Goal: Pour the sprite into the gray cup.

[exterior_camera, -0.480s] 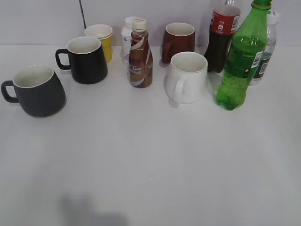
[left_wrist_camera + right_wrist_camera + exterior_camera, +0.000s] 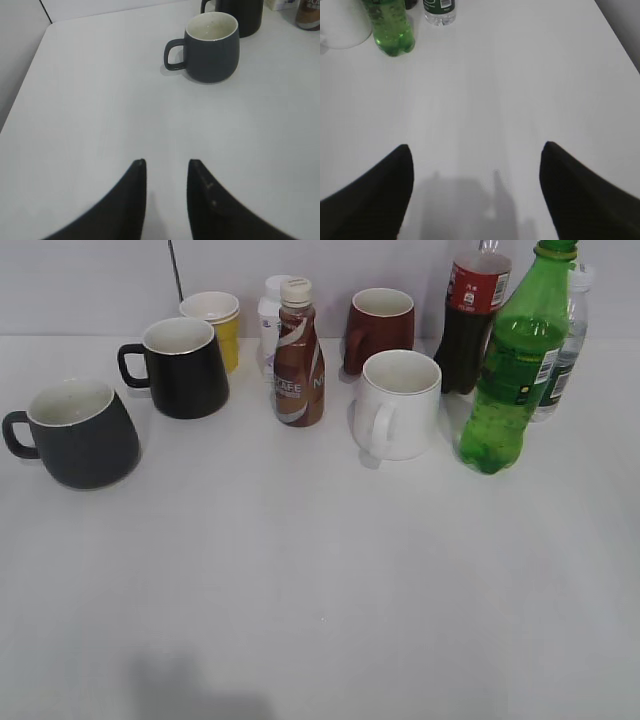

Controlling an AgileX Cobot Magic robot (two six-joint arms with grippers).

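A: sprite (image 2: 508, 370) right side of exterior, cap clipped by top edge. Gray cup (image 2: 78, 432) far left.
B: Left gripper (image 2: 166, 165) narrowly parted, right gripper (image 2: 477, 152) spread wide; both empty.

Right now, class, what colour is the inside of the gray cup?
Off-white, against a dark gray outside; the gray cup shows this best in the left wrist view.

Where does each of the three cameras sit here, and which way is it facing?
Exterior: raised, slanting down across the table at mugs and bottles; no arm shows.
Left wrist: behind the left gripper, facing the gray cup.
Right wrist: behind the open right gripper, facing the sprite.
Shared: the exterior also shows the gray cup and sprite.
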